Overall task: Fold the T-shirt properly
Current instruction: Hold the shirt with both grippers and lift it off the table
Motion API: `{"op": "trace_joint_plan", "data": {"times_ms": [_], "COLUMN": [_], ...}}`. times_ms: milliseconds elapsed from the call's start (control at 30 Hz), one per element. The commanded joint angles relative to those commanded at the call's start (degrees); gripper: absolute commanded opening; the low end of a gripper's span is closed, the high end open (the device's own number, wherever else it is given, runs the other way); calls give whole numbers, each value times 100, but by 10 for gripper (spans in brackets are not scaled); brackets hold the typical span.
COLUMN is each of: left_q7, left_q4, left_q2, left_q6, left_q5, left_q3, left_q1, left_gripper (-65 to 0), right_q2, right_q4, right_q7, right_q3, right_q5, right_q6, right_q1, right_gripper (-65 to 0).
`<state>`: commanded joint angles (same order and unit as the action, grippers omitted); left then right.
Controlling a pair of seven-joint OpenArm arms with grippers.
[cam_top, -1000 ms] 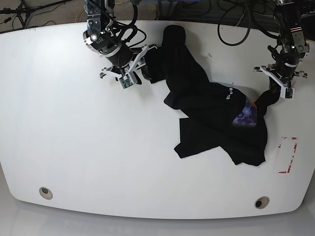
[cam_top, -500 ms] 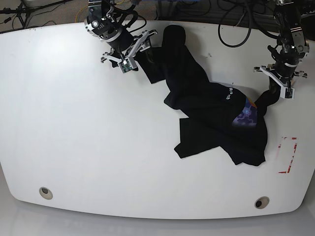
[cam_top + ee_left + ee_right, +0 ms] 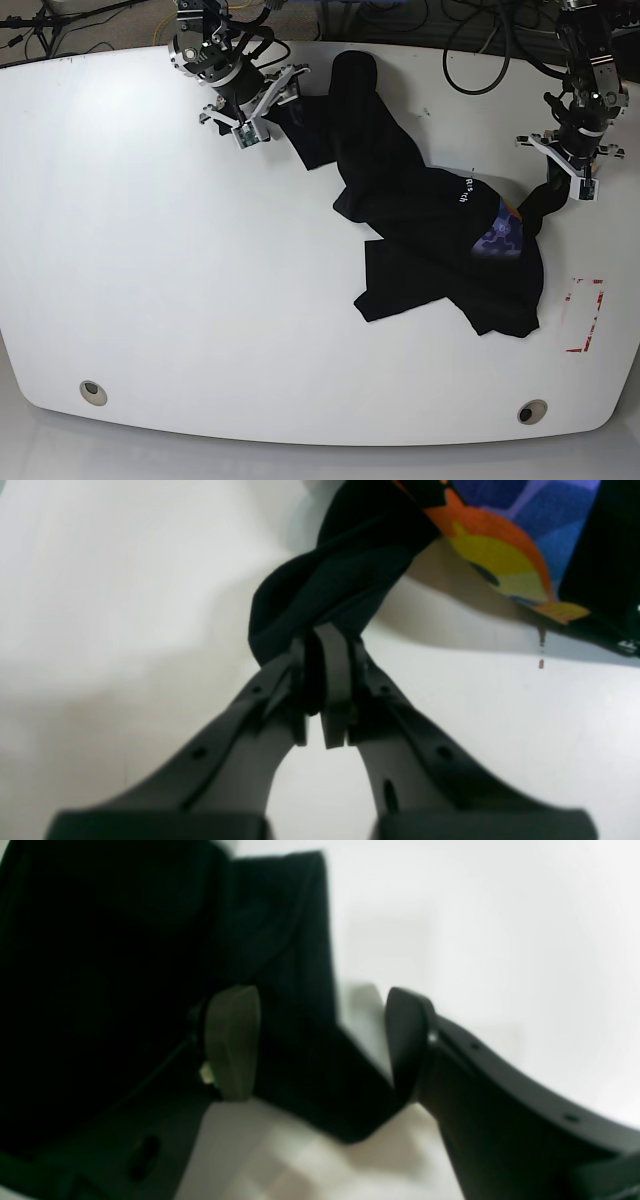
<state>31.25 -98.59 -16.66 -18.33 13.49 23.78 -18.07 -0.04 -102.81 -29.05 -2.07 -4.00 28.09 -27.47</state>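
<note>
the t-shirt (image 3: 430, 220) lies crumpled on the white table (image 3: 180, 280), black cloth bunched from the far edge near the middle down toward the near right, with one flap spread flat at its near left end. a patch of purple-blue print (image 3: 500, 240) shows on its right part, with small white lettering (image 3: 466, 193) just above it. in the left wrist view the print reads as a yellow-orange curved shape (image 3: 495, 555) against purple-blue, hanging clear of the table. left gripper (image 3: 570, 185) sits at the right end of the shirt; its jaws are pressed together on a twisted rope of black cloth (image 3: 330, 585), the pads (image 3: 334, 665) pinching the fabric with almost no gap between them. right gripper (image 3: 265, 110) is at the far left end of the shirt, near the table's far edge; its jaws stand wide apart, one pad (image 3: 232, 1040) over the black cloth and the other (image 3: 407, 1040) at the cloth's edge with white table behind it. a tongue of dark fabric runs between the two pads, but neither presses on it so far as i can see; the view is blurred. a red outlined rectangle (image 3: 583, 315) is marked on the table near the right edge, apart from the shirt. two small round fittings (image 3: 93, 392) sit near the table's front edge.
</note>
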Motion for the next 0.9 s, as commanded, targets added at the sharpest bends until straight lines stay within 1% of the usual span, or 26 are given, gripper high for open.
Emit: {"op": "trace_joint_plan", "data": {"times_ms": [300, 367, 533, 600, 700, 900], "left_q7": [0, 0, 0, 0, 0, 0], "left_q4": [0, 0, 0, 0, 0, -97], "left_q2": [0, 0, 0, 0, 0, 0], "left_q6": [0, 0, 0, 0, 0, 0], "left_q5": [0, 0, 0, 0, 0, 0], "left_q3": [0, 0, 0, 0, 0, 0], "left_q1": [0, 0, 0, 0, 0, 0], "left_gripper": [-621, -621, -621, -621, -621, -621], "right_q2": [0, 0, 9, 88, 158, 158], "right_q4": [9, -9, 18, 18, 35, 185], "right_q7": [0, 0, -9, -9, -35, -35], "right_q3": [167, 167, 167, 167, 185, 185], "right_q5": [0, 0, 0, 0, -18, -9], "right_q6": [0, 0, 0, 0, 0, 9], "right_q1": [-105, -114, -114, -114, -114, -132], "right_gripper": [-268, -289, -377, -401, -411, -409]}}
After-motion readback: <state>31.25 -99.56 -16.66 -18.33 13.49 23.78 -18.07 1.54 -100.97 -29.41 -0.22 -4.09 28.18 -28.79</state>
